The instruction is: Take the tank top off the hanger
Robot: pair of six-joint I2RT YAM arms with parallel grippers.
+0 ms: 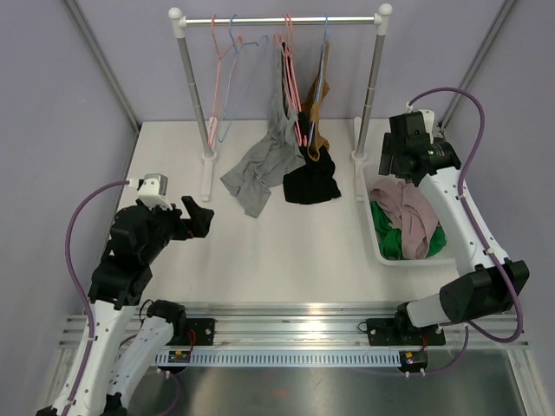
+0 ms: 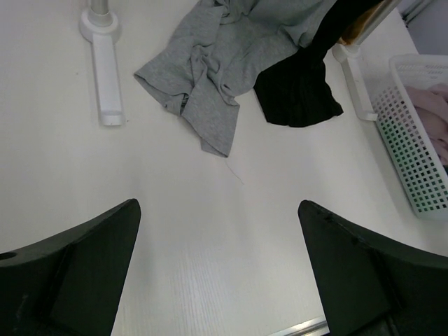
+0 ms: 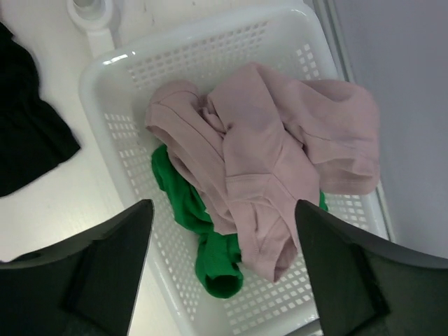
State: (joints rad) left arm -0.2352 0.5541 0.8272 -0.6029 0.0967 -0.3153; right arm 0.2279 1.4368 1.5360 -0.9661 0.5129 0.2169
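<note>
Looking for the pink tank top (image 3: 266, 161): where is it lying?

It is lying crumpled in the white basket (image 3: 140, 77), off the hanger, and it is resting on top of a green garment (image 3: 185, 203).

Is the right gripper (image 3: 222, 210) gripping it?

No. It is hovering above the basket with its fingers standing wide apart, and nothing is sitting between them.

Where is the basket sitting?

It is sitting on the right side of the table (image 1: 286, 260), just beside the right foot of the clothes rack (image 1: 277, 19).

What is hanging on that rack?

A gray garment (image 1: 260, 165) is hanging from a hanger and trailing down onto the table, where it is bunching up. A black garment (image 1: 312, 184) is lying just beside it and touching it, with its upper part running up toward the rail. A brown garment (image 1: 316, 121) is hanging behind them. Pink and blue hangers (image 1: 218, 52) are hanging further left on the rail.

And the left gripper (image 2: 218, 206)?

It is hovering over the near left part of the table, well apart from the clothes. Its fingers are spreading wide and holding nothing.
</note>
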